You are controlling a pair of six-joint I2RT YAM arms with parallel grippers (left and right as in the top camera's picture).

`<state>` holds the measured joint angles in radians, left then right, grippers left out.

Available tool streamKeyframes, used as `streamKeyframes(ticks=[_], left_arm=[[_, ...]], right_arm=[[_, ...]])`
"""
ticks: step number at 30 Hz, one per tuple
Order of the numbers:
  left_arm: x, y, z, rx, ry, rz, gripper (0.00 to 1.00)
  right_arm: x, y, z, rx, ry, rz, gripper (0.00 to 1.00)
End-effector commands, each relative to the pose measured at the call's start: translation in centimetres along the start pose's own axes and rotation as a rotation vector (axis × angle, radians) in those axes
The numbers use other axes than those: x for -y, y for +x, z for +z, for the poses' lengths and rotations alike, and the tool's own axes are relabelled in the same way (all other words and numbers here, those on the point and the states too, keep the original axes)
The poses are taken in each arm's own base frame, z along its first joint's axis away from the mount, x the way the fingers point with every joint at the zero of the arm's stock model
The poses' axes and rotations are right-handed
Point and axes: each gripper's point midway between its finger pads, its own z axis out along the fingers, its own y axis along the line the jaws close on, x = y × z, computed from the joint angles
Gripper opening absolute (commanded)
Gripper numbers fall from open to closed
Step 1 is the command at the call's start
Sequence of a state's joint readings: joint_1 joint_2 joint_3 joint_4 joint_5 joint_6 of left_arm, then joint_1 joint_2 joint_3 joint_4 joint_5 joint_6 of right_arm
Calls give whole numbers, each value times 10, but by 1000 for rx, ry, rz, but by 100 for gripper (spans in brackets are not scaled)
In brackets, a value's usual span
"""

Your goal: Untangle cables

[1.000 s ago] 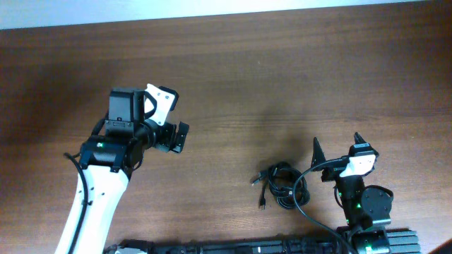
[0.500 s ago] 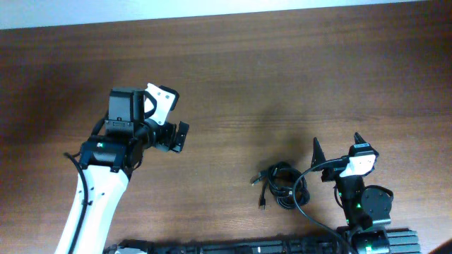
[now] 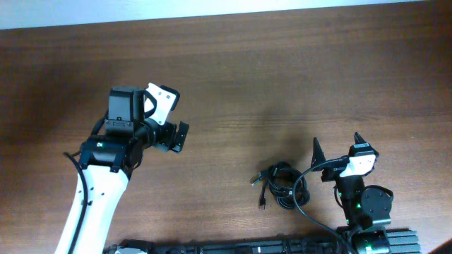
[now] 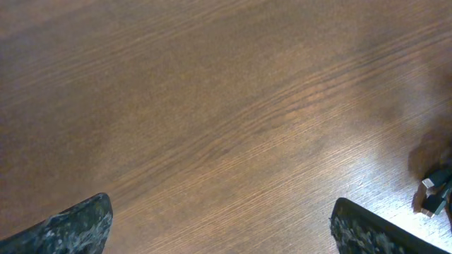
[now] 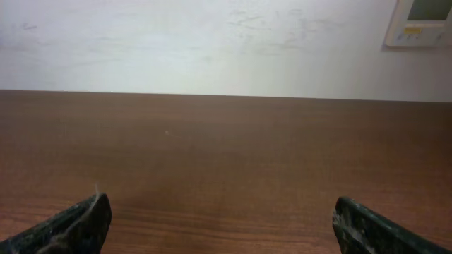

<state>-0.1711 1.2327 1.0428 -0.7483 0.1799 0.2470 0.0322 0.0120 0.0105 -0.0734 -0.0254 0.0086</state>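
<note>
The cables [image 3: 281, 188] lie as a small black looped bundle on the brown table [image 3: 282, 77], front right of centre, with plug ends pointing left. A plug tip [image 4: 432, 197] shows at the right edge of the left wrist view. My left gripper [image 3: 173, 118] is open and empty, raised well to the left of the bundle; in its wrist view [image 4: 222, 204] only bare wood lies between the fingers. My right gripper [image 3: 337, 145] is open and empty, just right of the bundle. In its wrist view [image 5: 222, 201] the bundle is out of sight.
The right arm's own thicker black cable [image 3: 308, 192] curves down beside the bundle. A black rail [image 3: 247, 248] runs along the front edge. A pale wall [image 5: 212, 42] with a white panel [image 5: 422, 21] stands beyond the far table edge.
</note>
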Motion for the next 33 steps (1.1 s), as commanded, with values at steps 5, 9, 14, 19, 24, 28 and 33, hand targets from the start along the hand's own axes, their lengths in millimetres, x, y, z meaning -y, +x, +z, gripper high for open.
streamKeyframes(ticks=[5,9,14,19,24,28,33], left_arm=[[1,-23,-12,59,4,32,99],[0,-34,-20,87,0,38,99],[8,-44,-26,119,42,63,99],[13,-49,-27,144,71,68,99],[20,-61,-24,189,124,80,99],[35,-71,-27,240,218,98,99],[46,-69,-8,214,315,90,99]], right_arm=[[3,3,0,-5,15,9,99],[3,3,0,-5,15,9,99],[3,3,0,-5,15,9,99],[3,3,0,-5,15,9,99],[3,3,0,-5,15,9,99],[3,3,0,-5,15,9,99],[3,3,0,-5,15,9,99]])
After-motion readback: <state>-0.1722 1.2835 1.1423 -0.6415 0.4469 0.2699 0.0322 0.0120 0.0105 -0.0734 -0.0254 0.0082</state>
